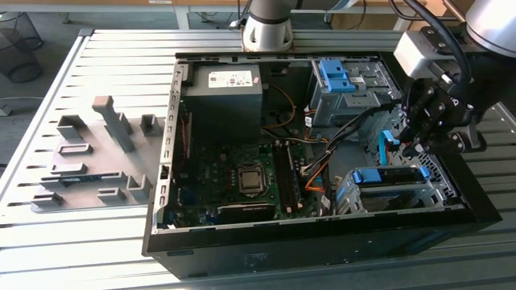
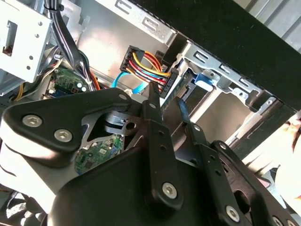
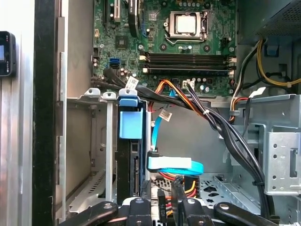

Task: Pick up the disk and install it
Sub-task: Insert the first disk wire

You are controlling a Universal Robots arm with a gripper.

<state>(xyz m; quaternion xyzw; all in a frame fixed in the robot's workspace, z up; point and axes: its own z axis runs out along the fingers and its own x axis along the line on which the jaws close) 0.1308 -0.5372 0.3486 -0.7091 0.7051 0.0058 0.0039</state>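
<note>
The disk (image 1: 388, 176) sits in the lower drive cage at the exterior view's right, inside the open computer case (image 1: 241, 254). Its blue rail faces up. In the first wrist view the disk (image 3: 130, 165) stands edge-on in the cage under its blue tab. A light-blue data cable (image 3: 175, 165) reaches its rear edge. My gripper (image 1: 407, 144) hangs just behind the cage. In both wrist views the gripper (image 2: 167, 100) (image 3: 165, 201) has its fingers (image 2: 154, 122) drawn close on a black power connector (image 2: 170, 81) with red, yellow and black wires.
A grey power supply box (image 1: 224, 90) and the motherboard (image 1: 241, 175) lie in the case. A second cage with a bare blue bracket (image 1: 335, 75) stands at the back. Cable bundles (image 3: 211, 117) cross beside the gripper. A grey fixture plate (image 1: 93, 157) lies on the slatted table.
</note>
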